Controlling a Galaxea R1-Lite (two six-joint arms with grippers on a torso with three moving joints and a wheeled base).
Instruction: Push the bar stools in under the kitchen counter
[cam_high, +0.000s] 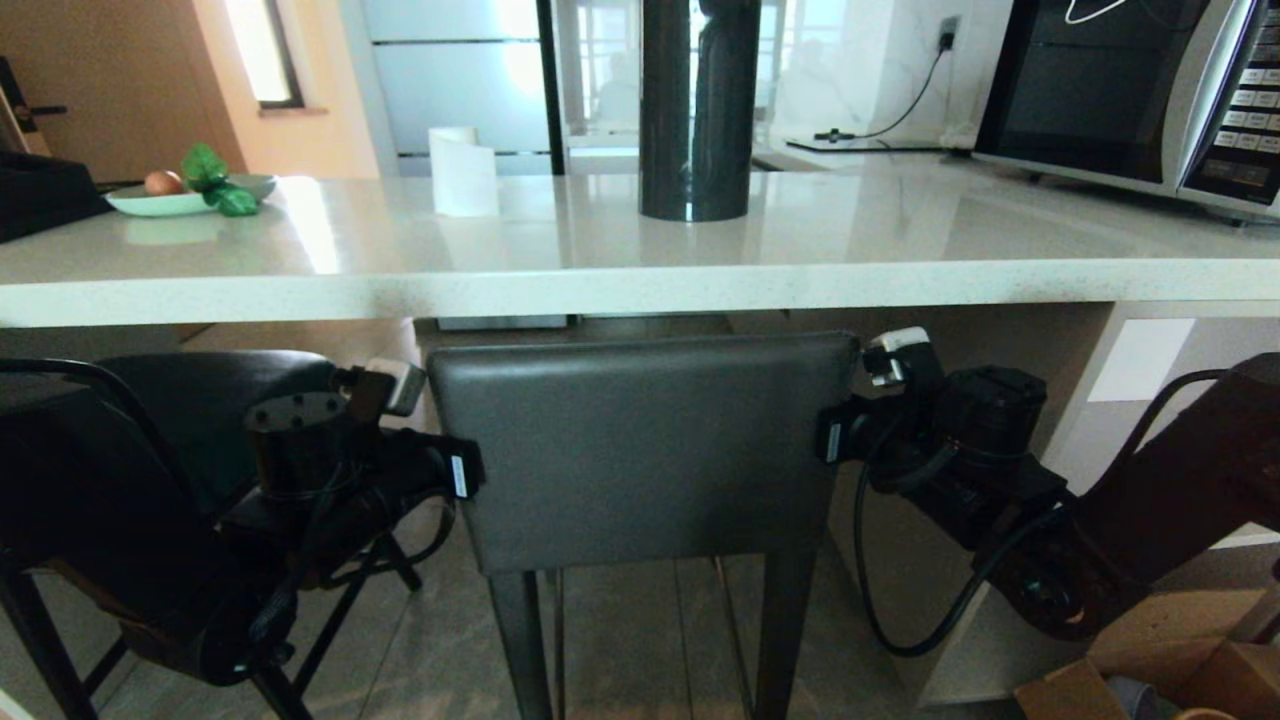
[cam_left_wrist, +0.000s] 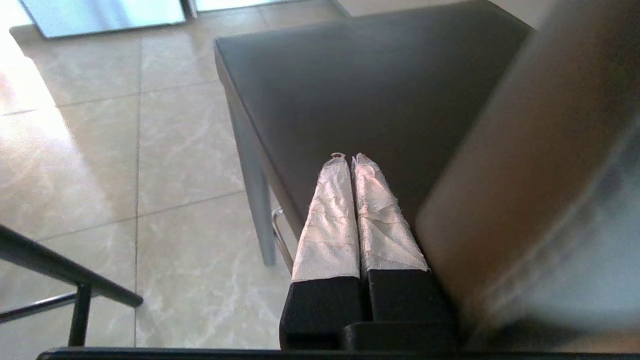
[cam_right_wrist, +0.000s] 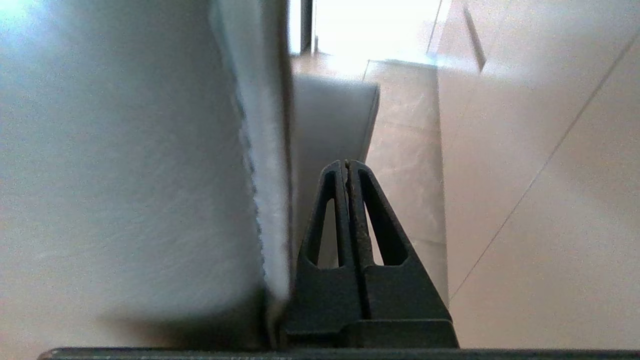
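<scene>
The dark grey bar stool (cam_high: 640, 450) with its rectangular back stands right in front of me, its back top just under the edge of the white kitchen counter (cam_high: 640, 270). My left gripper (cam_left_wrist: 347, 157) is shut and empty, lying along the back's left side over the seat (cam_left_wrist: 360, 90). My right gripper (cam_right_wrist: 346, 162) is shut too, hard beside the back's right side (cam_right_wrist: 125, 175). In the head view both hands flank the backrest. The second bar stool (cam_high: 150, 430), dark with thin black legs, stands at the left behind my left arm.
On the counter are a plate of food (cam_high: 185, 195), a paper roll (cam_high: 463, 170), a dark pillar (cam_high: 695, 110) and a microwave (cam_high: 1130, 90). The white slab leg (cam_high: 1100, 420) stands close on the right. Cardboard boxes (cam_high: 1150, 680) lie on the floor at lower right.
</scene>
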